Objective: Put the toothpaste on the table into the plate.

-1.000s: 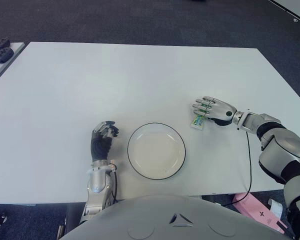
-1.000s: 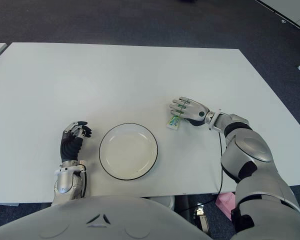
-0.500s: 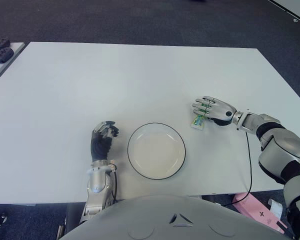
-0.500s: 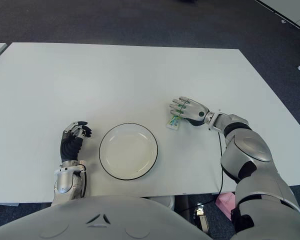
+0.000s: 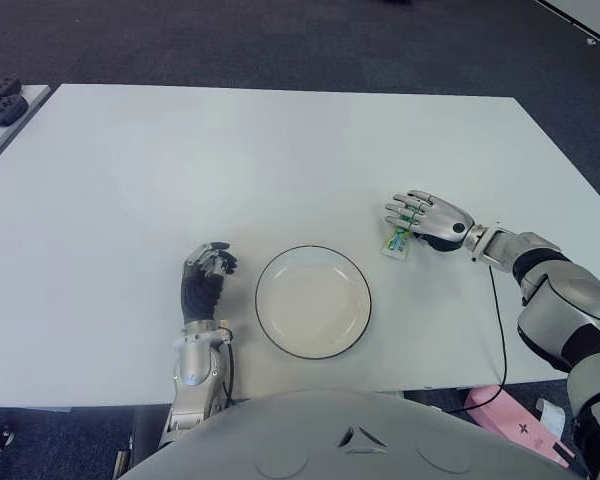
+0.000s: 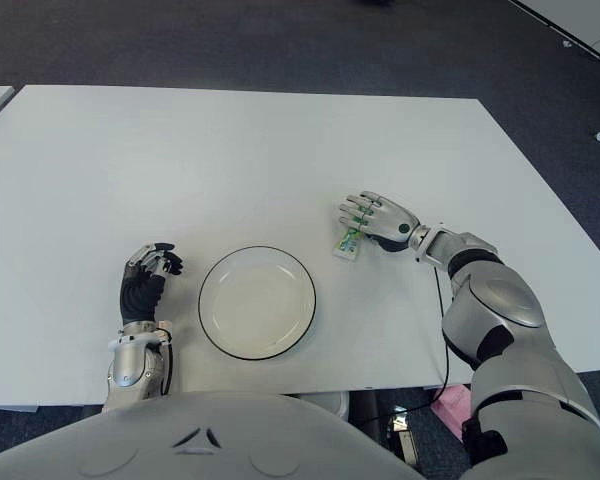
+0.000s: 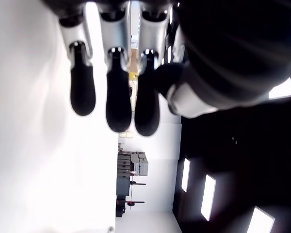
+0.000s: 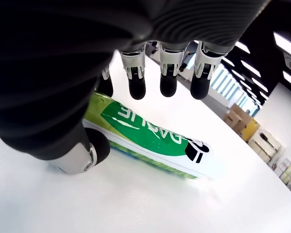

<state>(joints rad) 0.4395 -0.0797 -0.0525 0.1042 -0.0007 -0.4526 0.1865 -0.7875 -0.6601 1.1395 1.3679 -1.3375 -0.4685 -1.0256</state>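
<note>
White table, grasp step: right hand hovering open over toothpaste, nothing gripped, needs closing then carrying to plate; left hand curled, empty, left of plate.

Three black-tipped, silver-jointed fingers of the left hand are hanging from the frame's top over a bare white tabletop. A dark palm is filling the upper right.
</note>
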